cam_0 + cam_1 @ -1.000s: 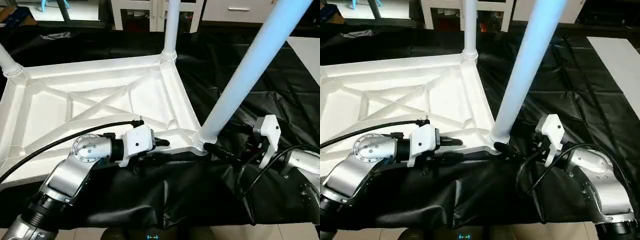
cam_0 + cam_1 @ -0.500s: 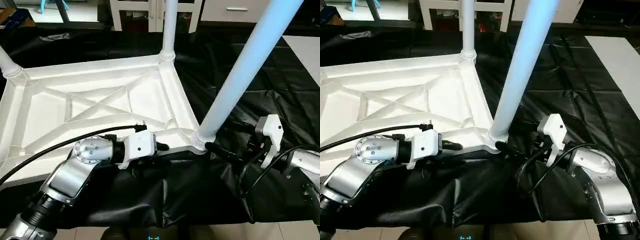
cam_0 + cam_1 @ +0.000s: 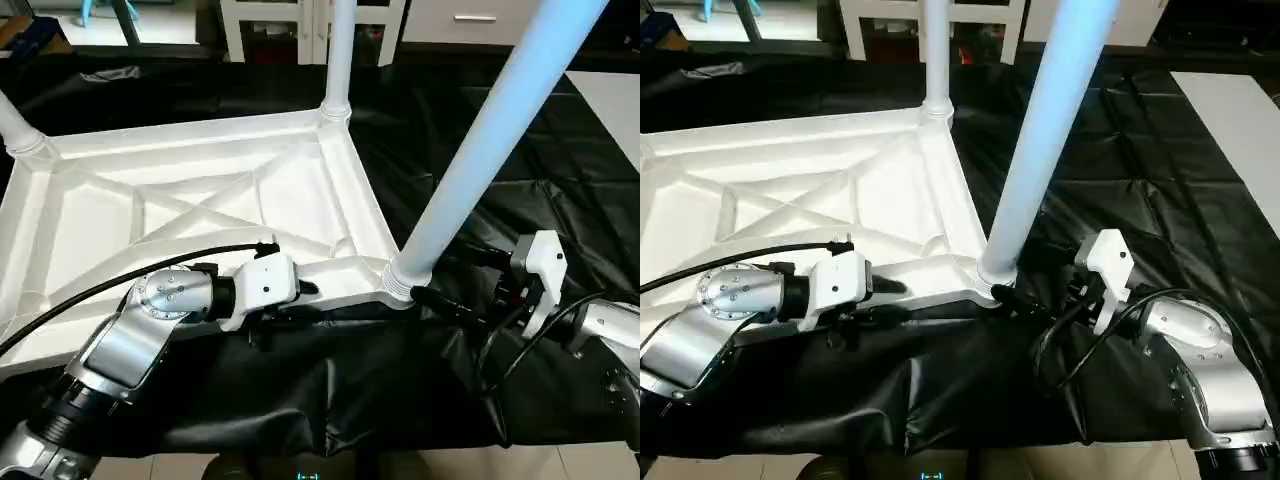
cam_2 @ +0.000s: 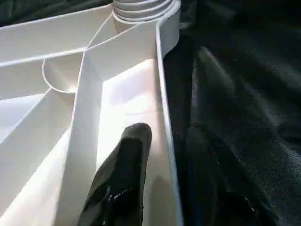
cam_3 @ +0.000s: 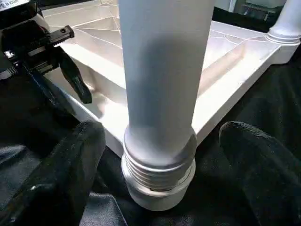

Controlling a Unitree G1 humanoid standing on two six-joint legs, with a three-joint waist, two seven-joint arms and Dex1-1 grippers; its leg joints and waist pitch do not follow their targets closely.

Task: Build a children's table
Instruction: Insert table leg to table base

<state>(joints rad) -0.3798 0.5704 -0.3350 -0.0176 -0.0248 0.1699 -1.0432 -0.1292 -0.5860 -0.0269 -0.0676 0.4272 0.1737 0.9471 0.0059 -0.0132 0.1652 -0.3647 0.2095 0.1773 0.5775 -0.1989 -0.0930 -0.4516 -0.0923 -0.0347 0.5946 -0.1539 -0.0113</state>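
Note:
The children's table lies upside down on the black cloth, its white ribbed tabletop (image 3: 200, 200) facing up. One leg (image 3: 480, 150) stands in the near right corner socket, another leg (image 3: 340, 50) in the far right socket, and a third leg (image 3: 15, 125) at the far left corner. My left gripper (image 3: 305, 300) straddles the tabletop's near rim (image 4: 164, 117), open, with one finger (image 4: 122, 179) inside the rim and the other outside on the cloth. My right gripper (image 5: 162, 136) is open. Its fingers (image 5: 61, 179) stand on either side of the near right leg's threaded base (image 5: 160, 174), apart from it.
A black cloth (image 3: 480, 60) with folds covers the work table. White cabinets (image 3: 280, 20) stand behind it. A white, uncovered part of the work table shows at the right. Black cables (image 3: 100, 290) run along both forearms, and the table's front edge is just below the arms.
My left gripper has drawn back to the left along the near rim, away from the corner socket. The tabletop, the legs and the right gripper have kept their places.

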